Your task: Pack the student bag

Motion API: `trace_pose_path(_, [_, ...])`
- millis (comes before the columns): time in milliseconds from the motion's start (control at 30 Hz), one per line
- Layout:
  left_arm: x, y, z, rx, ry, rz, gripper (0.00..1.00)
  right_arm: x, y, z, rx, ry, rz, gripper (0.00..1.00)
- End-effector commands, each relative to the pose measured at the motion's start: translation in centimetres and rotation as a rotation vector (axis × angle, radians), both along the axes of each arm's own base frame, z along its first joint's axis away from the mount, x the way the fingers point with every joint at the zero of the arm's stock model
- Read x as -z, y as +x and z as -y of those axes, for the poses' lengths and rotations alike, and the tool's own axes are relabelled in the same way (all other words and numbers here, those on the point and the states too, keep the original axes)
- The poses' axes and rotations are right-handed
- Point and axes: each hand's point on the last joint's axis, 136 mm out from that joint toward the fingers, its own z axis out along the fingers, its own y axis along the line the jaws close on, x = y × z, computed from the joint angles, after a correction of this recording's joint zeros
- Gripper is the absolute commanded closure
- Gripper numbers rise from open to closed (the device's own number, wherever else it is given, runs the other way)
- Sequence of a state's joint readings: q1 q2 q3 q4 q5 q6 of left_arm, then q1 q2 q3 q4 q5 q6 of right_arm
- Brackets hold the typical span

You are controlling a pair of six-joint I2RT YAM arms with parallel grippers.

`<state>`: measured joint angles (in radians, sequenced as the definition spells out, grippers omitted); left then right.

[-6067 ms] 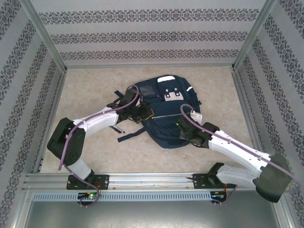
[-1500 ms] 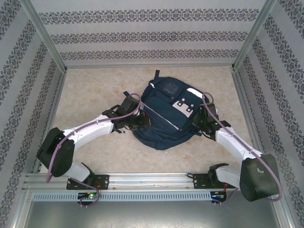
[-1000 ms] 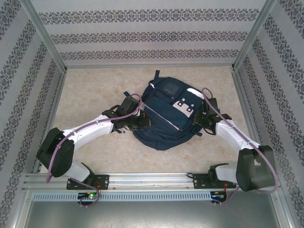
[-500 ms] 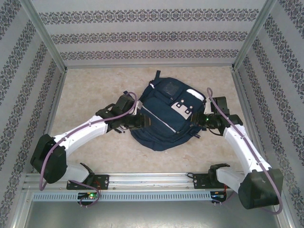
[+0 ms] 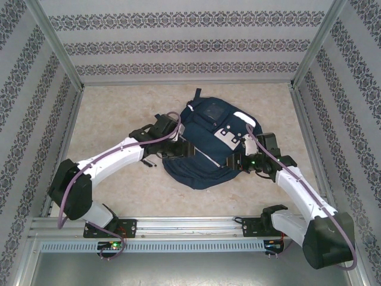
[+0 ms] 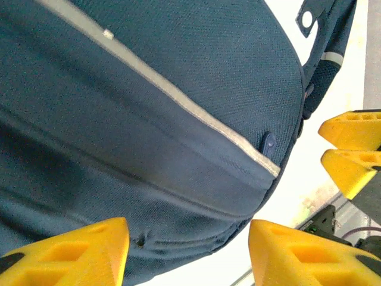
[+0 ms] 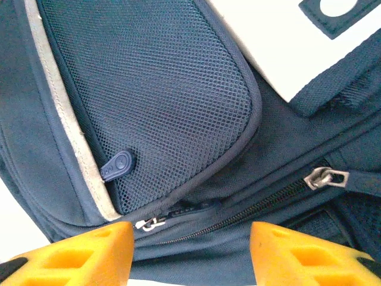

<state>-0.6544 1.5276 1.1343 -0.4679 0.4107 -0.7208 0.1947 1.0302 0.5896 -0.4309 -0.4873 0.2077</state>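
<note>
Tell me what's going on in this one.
Two robot arms flank the student bag, which lies on the table. The left fingers and right fingers stand open, close against the bag's sides and gripping nothing. The zip in front of the right fingers looks closed.

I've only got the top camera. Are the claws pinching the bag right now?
Observer: No. On its wrist camera the left gripper is open, with the bag in front of it, not pinched.
Operator: And the other one?
Observer: The right gripper is open too, facing a mesh pocket.
Operator: Any zip near it?
Observer: Yes, a zip runs just below that pocket, with a metal pull at its right end.
</note>
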Motion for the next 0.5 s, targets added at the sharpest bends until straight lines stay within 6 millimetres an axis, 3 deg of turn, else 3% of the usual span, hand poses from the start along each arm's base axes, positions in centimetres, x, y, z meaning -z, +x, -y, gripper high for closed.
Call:
trace_pose_path(0, [1.2, -0.2, 0.1, -0.024, 0.057, -0.034, 0.43, -0.8, 0.9, -0.9, 0.017, 0.028, 0.039, 0.44])
trace_pose_path(167, [2.9, 0.9, -0.5, -0.129, 0.095, -0.056, 0.41, 0.1, 1.4, -0.1, 0.193, 0.061, -0.023, 0.43])
trace_pose_path(467, [4.8, 3.6, -0.9, -0.292, 0.111, -0.029, 0.36, 0.6, 1.2, -0.1, 0.218, 0.063, -0.039, 0.43])
